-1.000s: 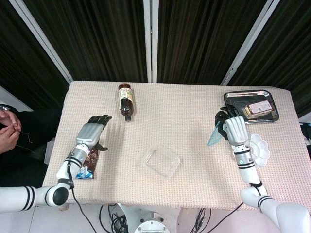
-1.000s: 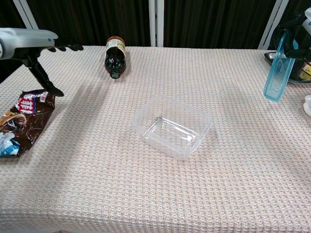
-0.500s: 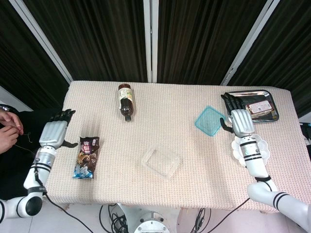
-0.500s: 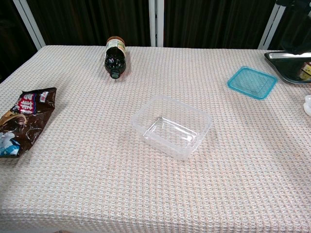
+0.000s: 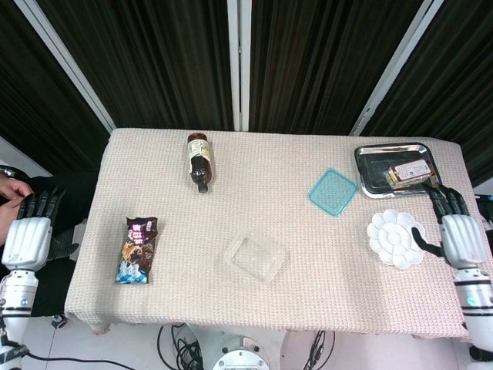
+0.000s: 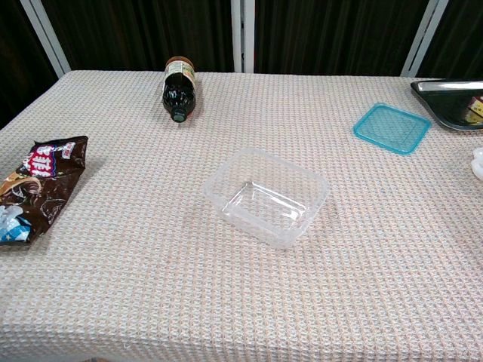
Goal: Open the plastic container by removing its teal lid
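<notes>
Pulling both arms right back off the table now. Left hand (image 5: 29,239) hanging beyond the left edge, fingers extended and slightly apart, holding nothing. Right hand (image 5: 460,231) still over the right edge, fingers spread, empty, sitting just beside the white palette dish (image 5: 395,238).

Leaving the teal lid (image 5: 333,192) flat on the cloth, well to the left of the right hand and a little further from the robot, near the metal tray (image 5: 398,168). Half a second back, lying in that same spot with the right hand hovering just beside it; a second back, gripped upright in that hand.

Sitting uncovered mid-table, the clear plastic container (image 6: 266,195), well apart from both hands and from its lid.

Reading all that as the job done: lid off, set down, released, hands retreating. Lying untouched throughout, the dark bottle (image 5: 199,160) and snack packet (image 5: 136,249).
</notes>
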`<action>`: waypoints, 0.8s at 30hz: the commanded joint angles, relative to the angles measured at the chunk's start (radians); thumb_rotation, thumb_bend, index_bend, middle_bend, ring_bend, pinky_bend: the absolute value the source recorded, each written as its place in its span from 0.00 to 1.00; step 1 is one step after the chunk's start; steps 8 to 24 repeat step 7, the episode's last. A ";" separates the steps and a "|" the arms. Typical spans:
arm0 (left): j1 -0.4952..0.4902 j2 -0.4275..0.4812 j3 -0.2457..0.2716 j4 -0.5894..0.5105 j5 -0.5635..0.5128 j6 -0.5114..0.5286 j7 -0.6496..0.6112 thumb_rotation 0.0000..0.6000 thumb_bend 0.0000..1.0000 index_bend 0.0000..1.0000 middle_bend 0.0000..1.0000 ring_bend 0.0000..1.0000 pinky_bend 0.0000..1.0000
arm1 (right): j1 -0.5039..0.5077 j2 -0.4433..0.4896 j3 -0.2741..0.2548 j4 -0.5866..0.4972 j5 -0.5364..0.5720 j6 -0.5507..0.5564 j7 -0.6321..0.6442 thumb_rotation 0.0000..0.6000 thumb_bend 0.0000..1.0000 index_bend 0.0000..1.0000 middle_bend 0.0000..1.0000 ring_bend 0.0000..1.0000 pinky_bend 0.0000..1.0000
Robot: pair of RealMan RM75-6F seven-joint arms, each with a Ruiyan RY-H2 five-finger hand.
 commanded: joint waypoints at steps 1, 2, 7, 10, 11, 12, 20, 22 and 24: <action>0.072 -0.004 0.028 -0.011 0.072 0.074 -0.007 1.00 0.05 0.01 0.02 0.00 0.02 | -0.075 0.052 -0.060 -0.071 -0.037 0.059 0.006 1.00 0.21 0.00 0.04 0.00 0.00; 0.090 -0.004 0.035 -0.022 0.089 0.086 0.003 1.00 0.05 0.01 0.02 0.00 0.01 | -0.092 0.063 -0.072 -0.084 -0.044 0.071 0.011 1.00 0.19 0.00 0.02 0.00 0.00; 0.145 -0.018 0.043 -0.054 0.125 0.109 0.035 1.00 0.05 0.01 0.02 0.00 0.01 | -0.126 0.070 -0.093 -0.093 -0.062 0.094 -0.001 1.00 0.15 0.00 0.00 0.00 0.00; 0.145 -0.018 0.043 -0.054 0.125 0.109 0.035 1.00 0.05 0.01 0.02 0.00 0.01 | -0.126 0.070 -0.093 -0.093 -0.062 0.094 -0.001 1.00 0.15 0.00 0.00 0.00 0.00; 0.145 -0.018 0.043 -0.054 0.125 0.109 0.035 1.00 0.05 0.01 0.02 0.00 0.01 | -0.126 0.070 -0.093 -0.093 -0.062 0.094 -0.001 1.00 0.15 0.00 0.00 0.00 0.00; 0.145 -0.018 0.043 -0.054 0.125 0.109 0.035 1.00 0.05 0.01 0.02 0.00 0.01 | -0.126 0.070 -0.093 -0.093 -0.062 0.094 -0.001 1.00 0.15 0.00 0.00 0.00 0.00; 0.145 -0.018 0.043 -0.054 0.125 0.109 0.035 1.00 0.05 0.01 0.02 0.00 0.01 | -0.126 0.070 -0.093 -0.093 -0.062 0.094 -0.001 1.00 0.15 0.00 0.00 0.00 0.00; 0.145 -0.018 0.043 -0.054 0.125 0.109 0.035 1.00 0.05 0.01 0.02 0.00 0.01 | -0.126 0.070 -0.093 -0.093 -0.062 0.094 -0.001 1.00 0.15 0.00 0.00 0.00 0.00; 0.145 -0.018 0.043 -0.054 0.125 0.109 0.035 1.00 0.05 0.01 0.02 0.00 0.01 | -0.126 0.070 -0.093 -0.093 -0.062 0.094 -0.001 1.00 0.15 0.00 0.00 0.00 0.00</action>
